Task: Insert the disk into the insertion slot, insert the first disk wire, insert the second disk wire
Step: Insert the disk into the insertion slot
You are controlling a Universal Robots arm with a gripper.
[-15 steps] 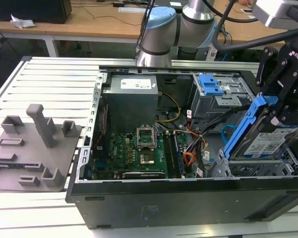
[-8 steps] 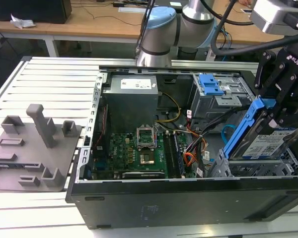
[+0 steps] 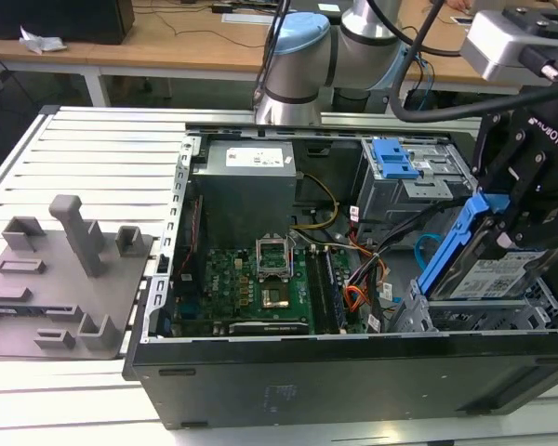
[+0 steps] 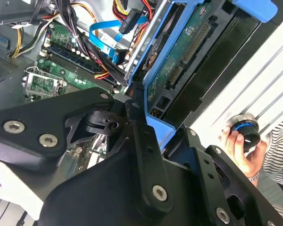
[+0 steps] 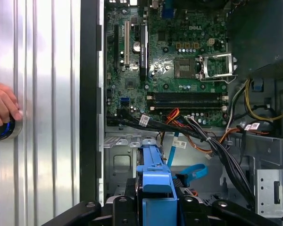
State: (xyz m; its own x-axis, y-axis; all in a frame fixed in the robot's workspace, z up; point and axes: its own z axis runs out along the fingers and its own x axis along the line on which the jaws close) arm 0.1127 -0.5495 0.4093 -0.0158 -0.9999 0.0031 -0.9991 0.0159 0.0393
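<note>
Tool [image 3: 513,223] clenched on disk [image 3: 484,269] at blue carrier; disk tilted steeply above slot [image 3: 418,316], not seated. Light-blue wire [image 3: 426,249] loops just beside. Hand [image 5: 2,106] on surface [image 5: 47,94].

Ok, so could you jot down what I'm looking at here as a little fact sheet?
setting: open computer case on a slatted table
jaws: closed on the disk
disk pose: tilted, blue carrier edge up, over the insertion slot, not yet seated
second disk wire: curls inside the case near the slot
bystander: a hand resting on a round knob on the table
</note>
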